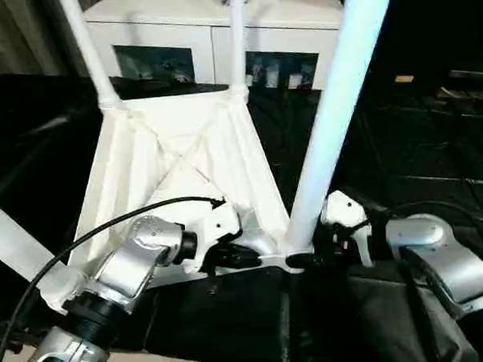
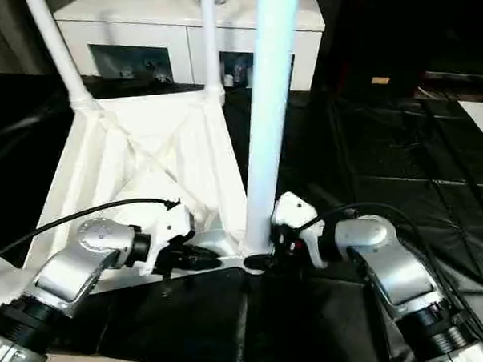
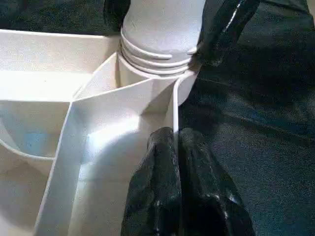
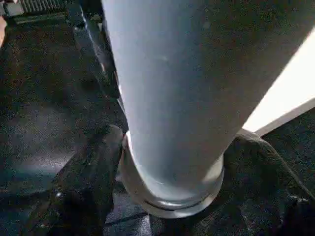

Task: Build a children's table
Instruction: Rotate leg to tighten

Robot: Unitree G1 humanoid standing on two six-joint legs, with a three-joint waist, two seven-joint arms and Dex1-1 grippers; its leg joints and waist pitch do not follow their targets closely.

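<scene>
on the black mat, tabletop point(image 1: 176, 160) lies underside up. left gripper point(image 3: 174, 162) pinches its rim to steady it; right gripper point(image 2: 265, 256) clasps the near leg's point(image 2: 267, 124) base, likely seating it.

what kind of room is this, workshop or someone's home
Likely a home-style room or staged test space: a white cabinet with glass-front compartments stands behind, black matting covers the work surface, and the upturned tabletop lies on it.
</scene>
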